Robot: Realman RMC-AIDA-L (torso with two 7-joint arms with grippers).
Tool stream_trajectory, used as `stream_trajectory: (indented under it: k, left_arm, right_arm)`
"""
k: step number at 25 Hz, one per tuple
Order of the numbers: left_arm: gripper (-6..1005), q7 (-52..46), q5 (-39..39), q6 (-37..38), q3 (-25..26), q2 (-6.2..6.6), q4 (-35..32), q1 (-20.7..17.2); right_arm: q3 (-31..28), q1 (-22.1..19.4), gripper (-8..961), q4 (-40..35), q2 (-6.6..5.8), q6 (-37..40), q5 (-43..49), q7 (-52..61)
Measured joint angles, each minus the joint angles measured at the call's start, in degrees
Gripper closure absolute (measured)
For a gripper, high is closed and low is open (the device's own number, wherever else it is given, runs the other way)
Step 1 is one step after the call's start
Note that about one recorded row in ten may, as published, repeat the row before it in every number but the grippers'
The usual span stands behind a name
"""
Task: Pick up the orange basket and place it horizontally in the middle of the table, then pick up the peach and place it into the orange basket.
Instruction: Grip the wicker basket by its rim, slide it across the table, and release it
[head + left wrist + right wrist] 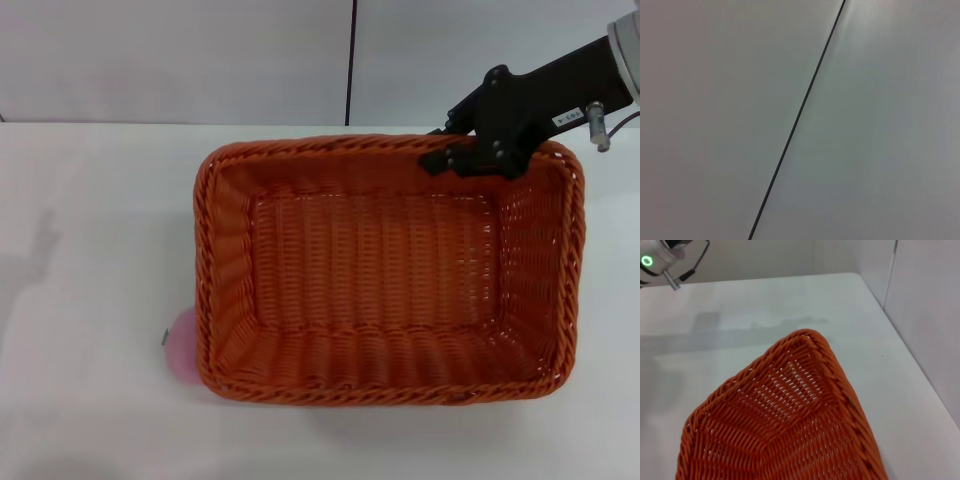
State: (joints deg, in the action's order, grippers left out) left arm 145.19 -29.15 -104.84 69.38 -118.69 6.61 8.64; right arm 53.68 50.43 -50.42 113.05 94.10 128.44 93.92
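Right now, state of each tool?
Left tool: not in view.
Right tool: at the far rim of the large orange woven basket, apparently gripping it; the pictures don't settle whether it is closed.

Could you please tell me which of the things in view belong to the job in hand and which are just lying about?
For the job:
- basket
- peach, partly hidden beside the basket
- table
- right claw at the basket's far rim

Lying about:
- nothing; only a wall with a dark seam behind
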Motion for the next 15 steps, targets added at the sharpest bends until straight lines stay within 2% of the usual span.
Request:
stream_trajectory:
  k: [15]
  left_arm:
    - [215,-0.9,-0.1,-0.2,0.0,0.0,0.1,-0.1]
  right_arm:
    - [0.4,0.7,681,1.4,0.42,-3.7,0.2,-1.0]
